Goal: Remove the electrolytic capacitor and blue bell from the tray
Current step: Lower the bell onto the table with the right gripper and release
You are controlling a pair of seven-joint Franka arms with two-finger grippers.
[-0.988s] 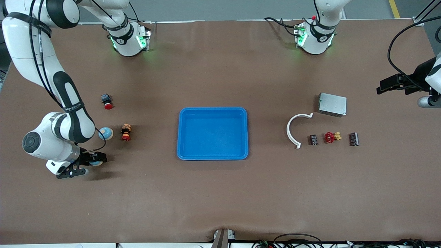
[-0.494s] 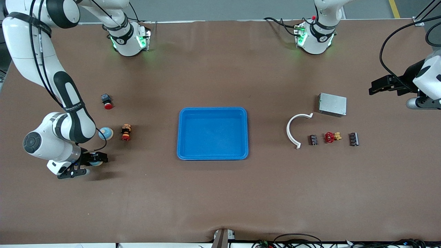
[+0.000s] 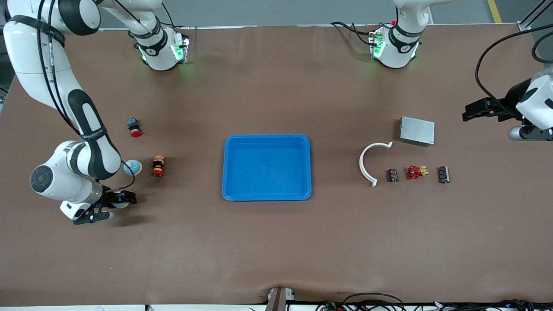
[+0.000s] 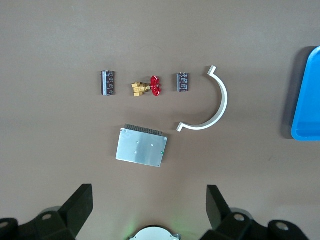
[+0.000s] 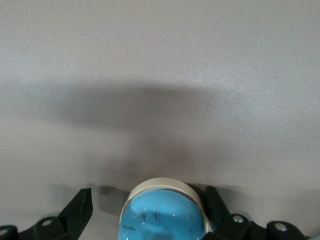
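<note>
Right wrist view: blue bell (image 5: 162,214) stands on the table between the spread jaws of the right gripper (image 5: 149,201), unclamped.
Front view: the bell lies at 9 o'clock from the empty tray (image 3: 225,168), well apart; the left gripper (image 3: 468,113) waits, jaws wide and empty, at 2 o'clock.

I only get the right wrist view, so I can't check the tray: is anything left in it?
Observer: No. In the front view the blue tray is empty.
Operator: Where on the table is the bell between my fingers?
Observer: The bell is low at the table toward the right arm's end, between the open fingers of the right gripper. It is nearer the front camera than a second blue bell.
Operator: And the other arm?
Observer: The left gripper waits open over the left arm's end of the table, beside the grey box.
</note>
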